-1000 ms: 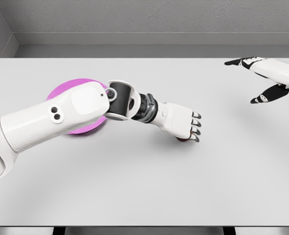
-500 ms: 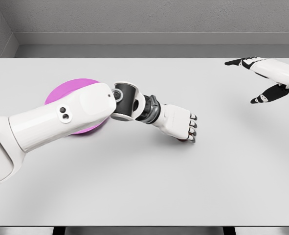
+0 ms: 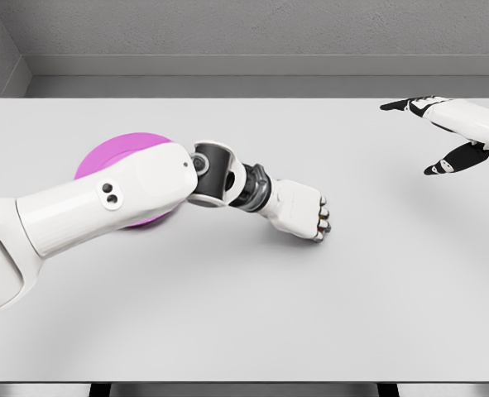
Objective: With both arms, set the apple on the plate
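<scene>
The white left hand (image 3: pixel 304 217) lay curled, fingers closed downward over the small dark-red apple, hiding it against the grey table (image 3: pixel 252 314), presumably gripping it for carrying to the round magenta plate (image 3: pixel 103 157), while the right hand (image 3: pixel 443 132) hovered spread well apart.

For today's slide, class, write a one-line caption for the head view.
Left hand curled down on the white table, pink plate behind its forearm; right hand open at far right.

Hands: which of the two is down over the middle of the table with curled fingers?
The left hand, reaching out past the pink plate. The right hand sits at the far right edge, fingers spread.
</scene>
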Controlling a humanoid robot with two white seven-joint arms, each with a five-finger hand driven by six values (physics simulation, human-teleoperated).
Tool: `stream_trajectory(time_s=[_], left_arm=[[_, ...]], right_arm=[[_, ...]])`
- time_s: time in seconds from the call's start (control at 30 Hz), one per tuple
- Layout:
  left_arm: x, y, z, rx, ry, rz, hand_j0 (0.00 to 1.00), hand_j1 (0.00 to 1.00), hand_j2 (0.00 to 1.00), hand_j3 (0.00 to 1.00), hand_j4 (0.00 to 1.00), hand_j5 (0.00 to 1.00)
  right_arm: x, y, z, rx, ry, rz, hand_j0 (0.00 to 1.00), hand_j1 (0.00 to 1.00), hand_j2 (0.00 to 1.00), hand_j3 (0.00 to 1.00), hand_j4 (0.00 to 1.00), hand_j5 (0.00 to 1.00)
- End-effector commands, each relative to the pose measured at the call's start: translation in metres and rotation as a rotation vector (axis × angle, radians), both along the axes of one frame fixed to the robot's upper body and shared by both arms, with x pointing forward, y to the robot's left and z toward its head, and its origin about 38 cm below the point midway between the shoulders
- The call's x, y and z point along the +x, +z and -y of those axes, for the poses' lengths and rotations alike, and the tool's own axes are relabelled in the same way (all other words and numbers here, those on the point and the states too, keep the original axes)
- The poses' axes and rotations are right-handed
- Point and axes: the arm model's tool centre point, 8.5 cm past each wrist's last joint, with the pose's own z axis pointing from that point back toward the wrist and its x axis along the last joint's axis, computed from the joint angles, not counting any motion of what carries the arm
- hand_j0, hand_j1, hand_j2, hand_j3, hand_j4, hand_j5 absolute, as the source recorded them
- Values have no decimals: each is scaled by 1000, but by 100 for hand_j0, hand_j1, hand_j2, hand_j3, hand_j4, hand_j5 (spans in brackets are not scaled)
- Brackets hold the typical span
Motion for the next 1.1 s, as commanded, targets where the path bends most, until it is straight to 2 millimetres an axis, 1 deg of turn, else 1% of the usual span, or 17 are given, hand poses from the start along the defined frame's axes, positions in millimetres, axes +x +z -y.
stream_trajectory(time_s=[0.0, 0.1, 0.23, 0.37, 0.47, 0.63, 0.7, 0.73, 0.77, 0.8, 0.87, 0.9, 0.93, 0.97, 1.0, 1.03, 1.07], left_arm=[[0, -2, -1, 11, -2, -1, 58, 58, 58, 58, 58, 58], [0, -3, -3, 13, 1, -1, 50, 50, 50, 50, 50, 50], [1, -3, -4, 13, 2, -1, 33, 33, 33, 33, 33, 33], [1, -2, -5, 13, 4, 3, 24, 24, 24, 24, 24, 24], [3, 2, -5, 11, 5, 11, 20, 20, 20, 20, 20, 20], [8, 14, -10, -8, 11, 21, 19, 19, 19, 19, 19, 19], [17, 18, -28, -13, 51, 15, 20, 20, 20, 20, 20, 20], [21, 27, -38, -37, 71, 21, 20, 20, 20, 20, 20, 20], [24, 31, -50, -41, 89, 27, 20, 20, 20, 20, 20, 20], [25, 33, -55, -43, 97, 26, 20, 20, 20, 20, 20, 20], [30, 39, -75, -51, 130, 28, 22, 22, 22, 22, 22, 22], [32, 47, -88, -64, 150, 36, 22, 22, 22, 22, 22, 22], [35, 48, -102, -60, 173, 36, 22, 22, 22, 22, 22, 22], [34, 50, -108, -58, 177, 41, 23, 23, 23, 23, 23, 23], [37, 59, -116, -80, 198, 51, 23, 23, 23, 23, 23, 23], [40, 65, -118, -105, 209, 48, 23, 23, 23, 23, 23, 23], [42, 68, -134, -106, 241, 42, 23, 23, 23, 23, 23, 23]], right_arm=[[0, 1, 0, 3, 0, 0, 100, 100, 100, 100, 100, 100], [0, 0, 0, 4, -1, -1, 100, 100, 100, 100, 100, 100], [0, 0, 0, 4, -1, -1, 100, 100, 100, 100, 100, 100], [0, 0, 0, 4, -1, -1, 100, 100, 100, 100, 100, 100], [0, 0, 0, 2, -2, -1, 100, 100, 100, 100, 100, 100], [0, 0, 0, 4, -1, -1, 100, 100, 100, 100, 100, 100], [0, 0, 0, 4, -1, -1, 100, 100, 100, 100, 100, 100], [0, 0, 0, 4, -1, -1, 100, 100, 100, 100, 100, 100], [0, 0, 0, 2, -2, -1, 100, 100, 100, 100, 100, 100], [0, 0, 0, 4, -1, -1, 100, 100, 100, 100, 100, 100], [0, 0, 0, 4, -1, -1, 100, 100, 100, 100, 100, 100], [0, 1, 1, 2, -2, 0, 100, 100, 100, 100, 100, 100], [0, 1, 1, 2, -2, -1, 100, 100, 100, 100, 100, 100], [0, 1, 1, 2, -2, -1, 100, 100, 100, 100, 100, 100], [0, 1, 1, 2, -2, 0, 100, 100, 100, 100, 100, 100], [0, 1, 1, 2, -2, -1, 100, 100, 100, 100, 100, 100], [0, 0, 1, 1, -2, -1, 100, 100, 100, 100, 100, 100]])
